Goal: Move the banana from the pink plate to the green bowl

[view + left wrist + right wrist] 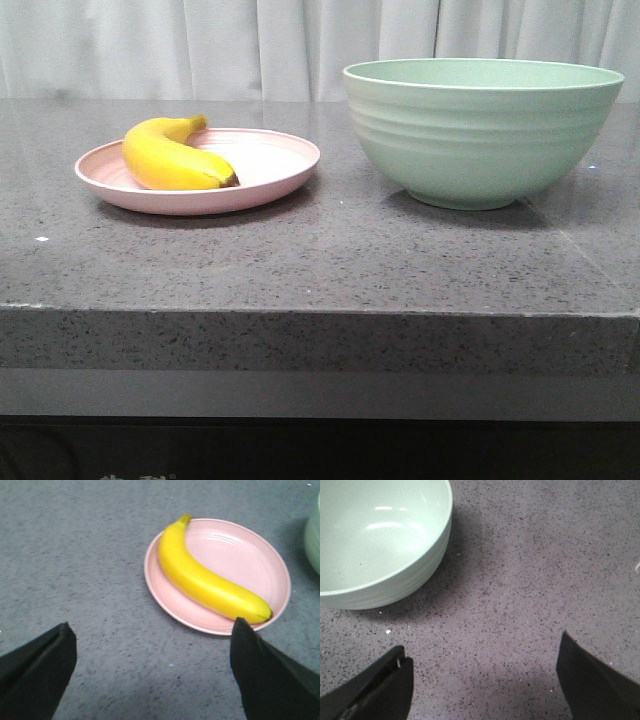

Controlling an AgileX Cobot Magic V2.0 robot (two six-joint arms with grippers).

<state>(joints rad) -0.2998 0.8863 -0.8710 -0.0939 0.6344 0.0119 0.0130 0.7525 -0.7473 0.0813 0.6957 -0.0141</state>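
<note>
A plump yellow banana [170,155] lies on the pale-pink plate [270,180] at the left of the dark stone counter. The tall mint-green ribbed bowl [480,135] stands to the plate's right. In the left wrist view the banana [200,577] curves across the plate [240,555], and my left gripper [152,630] hangs open above bare counter beside the plate, one fingertip [245,635] overlapping the plate's near rim. My right gripper [482,647] is open over bare counter beside the bowl [375,535], holding nothing. Neither gripper appears in the front view.
The counter's front edge [320,312] runs across the front view below the dishes. A pale curtain [300,45] hangs behind the counter. A sliver of the green bowl [313,545] shows at the edge of the left wrist view.
</note>
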